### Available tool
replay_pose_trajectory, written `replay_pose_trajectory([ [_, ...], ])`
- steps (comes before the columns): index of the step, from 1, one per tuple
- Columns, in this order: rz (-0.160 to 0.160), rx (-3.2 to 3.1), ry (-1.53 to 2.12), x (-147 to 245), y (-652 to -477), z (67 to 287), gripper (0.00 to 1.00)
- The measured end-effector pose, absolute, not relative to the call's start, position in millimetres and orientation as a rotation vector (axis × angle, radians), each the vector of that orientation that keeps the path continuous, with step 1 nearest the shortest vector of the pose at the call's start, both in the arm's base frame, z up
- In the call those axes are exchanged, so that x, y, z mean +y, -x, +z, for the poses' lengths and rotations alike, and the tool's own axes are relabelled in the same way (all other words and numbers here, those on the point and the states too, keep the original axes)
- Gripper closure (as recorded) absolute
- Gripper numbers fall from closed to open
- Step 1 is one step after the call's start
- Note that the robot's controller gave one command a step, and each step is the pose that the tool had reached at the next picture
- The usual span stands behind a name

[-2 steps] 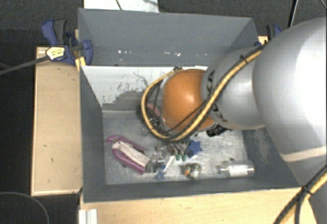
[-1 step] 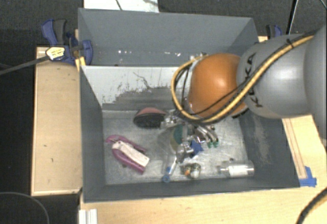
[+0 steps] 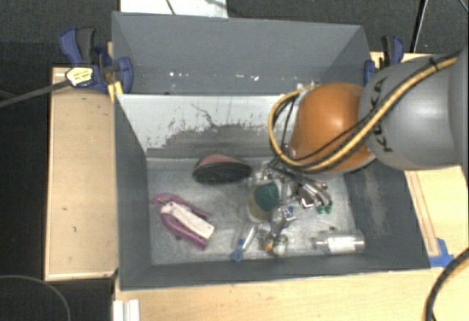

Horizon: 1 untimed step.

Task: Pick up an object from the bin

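Though faint, KUKA lettering (image 3: 376,111) on arm (image 3: 429,125); pincer (image 3: 279,220) beside teal round thing (image 3: 264,197).

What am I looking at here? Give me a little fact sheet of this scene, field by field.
container: grey bin
arm: comes in from the right, orange cover at its wrist
end effector: low inside the bin, right of the middle
nearest thing: teal round thing, right beside it on its left
at the back: dark oval brush
at the left: purple thing with a white label
front right: white tube
front middle: blue bit
anything held: cannot tell
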<state>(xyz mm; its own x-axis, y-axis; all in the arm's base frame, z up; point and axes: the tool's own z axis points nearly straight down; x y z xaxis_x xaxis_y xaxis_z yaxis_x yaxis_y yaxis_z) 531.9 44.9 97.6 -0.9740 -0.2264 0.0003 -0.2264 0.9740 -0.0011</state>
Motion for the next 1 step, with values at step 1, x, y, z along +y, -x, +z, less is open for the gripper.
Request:
replay_pose_trajectory([
  [1,-0.002,-3.123,-0.355,48.4,-532.0,99.0,1.00],
])
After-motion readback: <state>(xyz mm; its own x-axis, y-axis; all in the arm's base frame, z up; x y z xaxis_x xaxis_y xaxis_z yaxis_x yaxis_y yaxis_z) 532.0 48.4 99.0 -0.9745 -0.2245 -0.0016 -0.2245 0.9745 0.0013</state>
